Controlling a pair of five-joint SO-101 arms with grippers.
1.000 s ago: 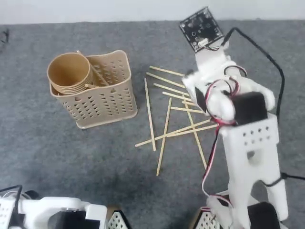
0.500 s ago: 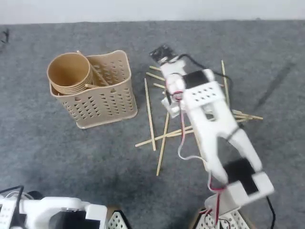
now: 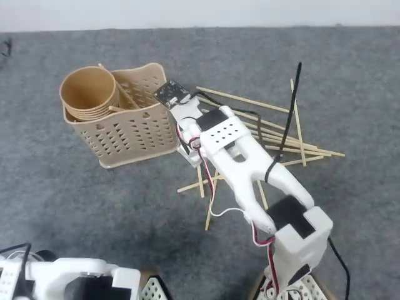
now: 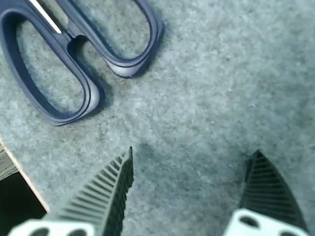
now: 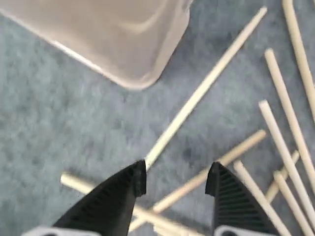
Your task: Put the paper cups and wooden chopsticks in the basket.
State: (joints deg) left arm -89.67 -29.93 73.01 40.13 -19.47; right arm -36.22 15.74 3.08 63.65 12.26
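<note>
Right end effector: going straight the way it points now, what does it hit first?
The right end effector, open, would probably land on the wooden chopsticks crossing the carpet below it, beside the basket; depth unclear.

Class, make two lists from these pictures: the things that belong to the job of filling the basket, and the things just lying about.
Belongs to the job:
basket
cups, stacked in the basket
chopsticks, mostly loose beside the basket
right end effector, open above them

Just lying about:
scissors, near the open left end effector
</note>
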